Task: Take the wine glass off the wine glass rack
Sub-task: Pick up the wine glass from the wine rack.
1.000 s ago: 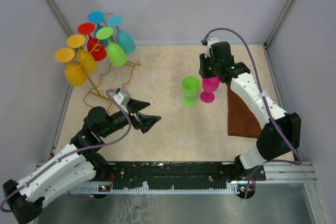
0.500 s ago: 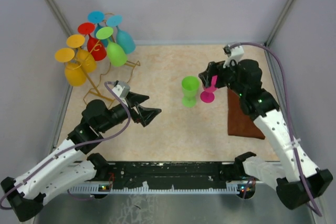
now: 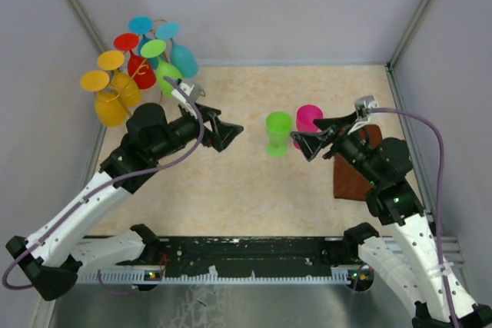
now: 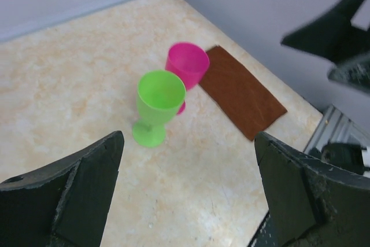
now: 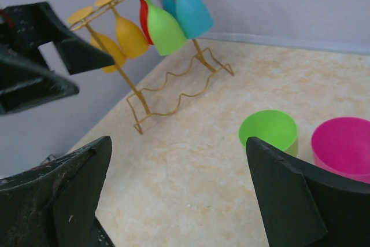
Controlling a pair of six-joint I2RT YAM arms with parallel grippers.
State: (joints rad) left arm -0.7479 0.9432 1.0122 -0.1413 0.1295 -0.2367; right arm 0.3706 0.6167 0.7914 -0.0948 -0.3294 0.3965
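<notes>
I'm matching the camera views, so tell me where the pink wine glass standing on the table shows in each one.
Top external: the pink wine glass stands upright right of centre.
Left wrist: upper middle, partly behind the green one.
Right wrist: lower right corner, cut by the picture's edge.
Shared landmark: the green wine glass right beside it in all three views.

The wine glass rack [image 5: 137,121] is thin golden-yellow wire, smooth and metallic in appearance. The hanging glasses [image 5: 165,30] and the green glass [image 4: 161,93] look like smooth, satin plastic. The counter [image 4: 69,85] is matt, mottled beige. The brown mat [image 4: 243,93] is matt and leather-like. The left pincer fingers [image 4: 75,195] are black, matt and slightly rough.
</notes>
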